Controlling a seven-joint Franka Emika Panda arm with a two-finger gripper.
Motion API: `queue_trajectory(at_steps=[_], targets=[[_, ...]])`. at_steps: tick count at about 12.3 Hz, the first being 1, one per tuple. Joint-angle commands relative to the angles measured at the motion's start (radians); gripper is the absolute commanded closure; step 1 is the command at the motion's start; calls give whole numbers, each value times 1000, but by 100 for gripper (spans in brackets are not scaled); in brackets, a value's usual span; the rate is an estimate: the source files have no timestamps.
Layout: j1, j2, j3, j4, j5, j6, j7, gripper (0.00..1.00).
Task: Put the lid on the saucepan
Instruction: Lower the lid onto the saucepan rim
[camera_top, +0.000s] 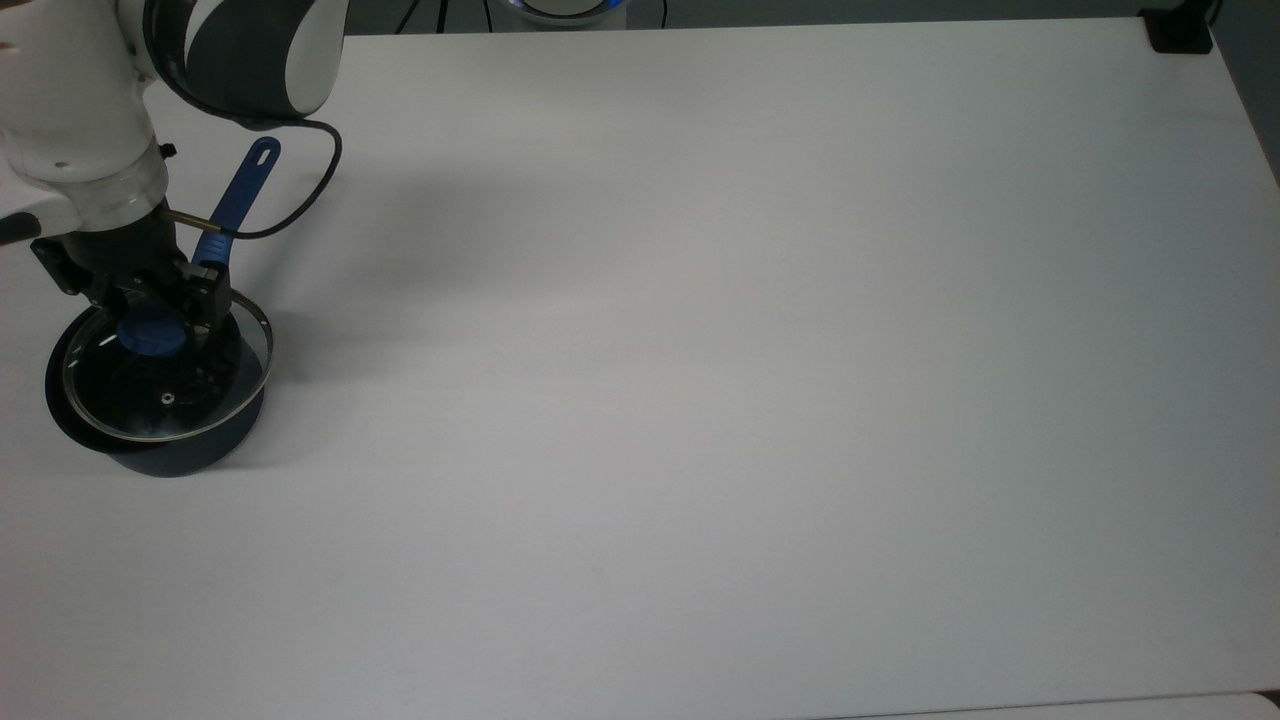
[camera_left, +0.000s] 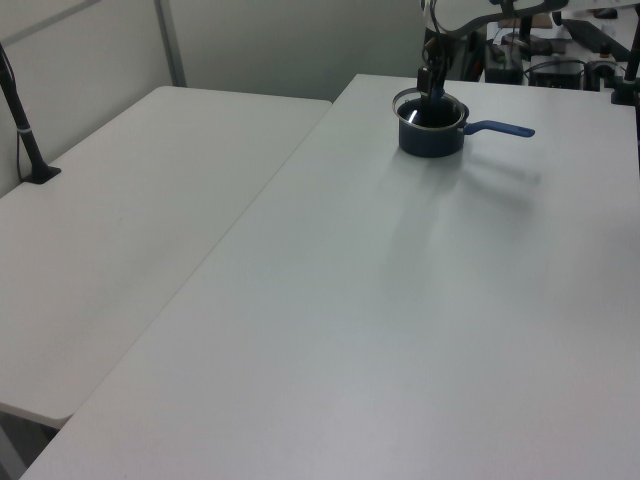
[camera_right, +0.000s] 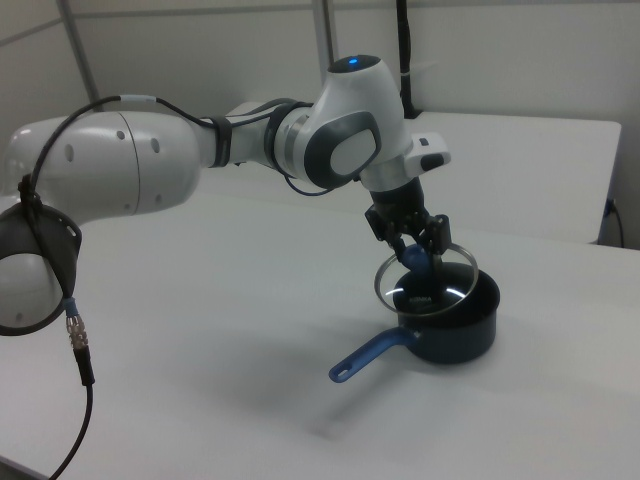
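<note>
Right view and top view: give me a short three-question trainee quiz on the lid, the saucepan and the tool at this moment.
1. True or false: the lid lies flat and seated on the saucepan.
2. What part of the lid does the tool grip?
3. In the top view, the saucepan handle points toward: A) the top view's top, B) the top view's bottom, C) the top view's right.

Key: 1 false, it is tilted over the rim; 2 the blue knob; 3 A.
</note>
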Motion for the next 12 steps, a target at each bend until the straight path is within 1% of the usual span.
queue_trajectory(at_steps=[1, 4, 12], targets=[[-5, 24, -10, 32, 22, 48, 35, 49], [-17, 25, -10, 32, 36, 48, 32, 49], [-30, 47, -9, 35, 39, 81, 34, 49]])
